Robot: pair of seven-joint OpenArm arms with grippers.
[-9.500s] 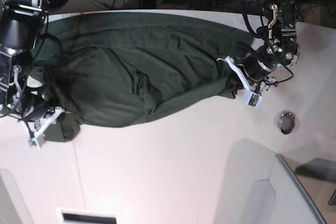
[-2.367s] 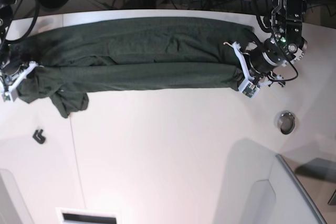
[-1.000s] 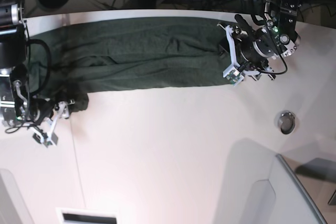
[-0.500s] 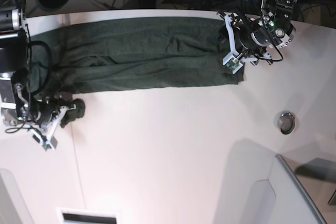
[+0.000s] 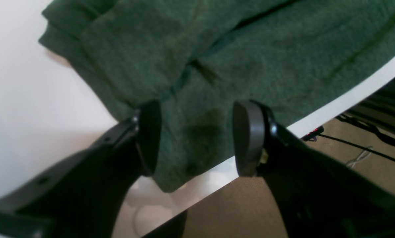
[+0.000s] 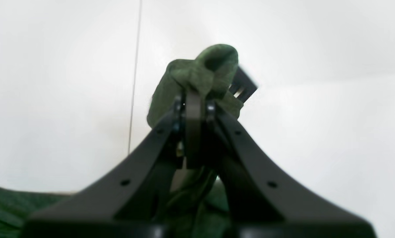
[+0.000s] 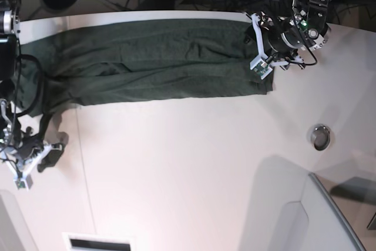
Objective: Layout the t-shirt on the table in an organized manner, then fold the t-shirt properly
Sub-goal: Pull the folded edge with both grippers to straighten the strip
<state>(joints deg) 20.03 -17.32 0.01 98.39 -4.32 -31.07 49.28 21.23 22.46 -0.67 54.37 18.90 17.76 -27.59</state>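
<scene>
The base view looks straight down from high above on the white counter (image 7: 194, 163), taking in both arms and the whole spread t-shirt (image 7: 153, 57). The left wrist view sits close behind the left gripper (image 5: 197, 138), facing past its fingers to the t-shirt (image 5: 217, 49) at the counter (image 5: 22, 99) edge. The right wrist view looks out between the right gripper (image 6: 193, 102) fingers, very near a bunched piece of t-shirt (image 6: 200, 72) over the counter (image 6: 316, 132).
</scene>
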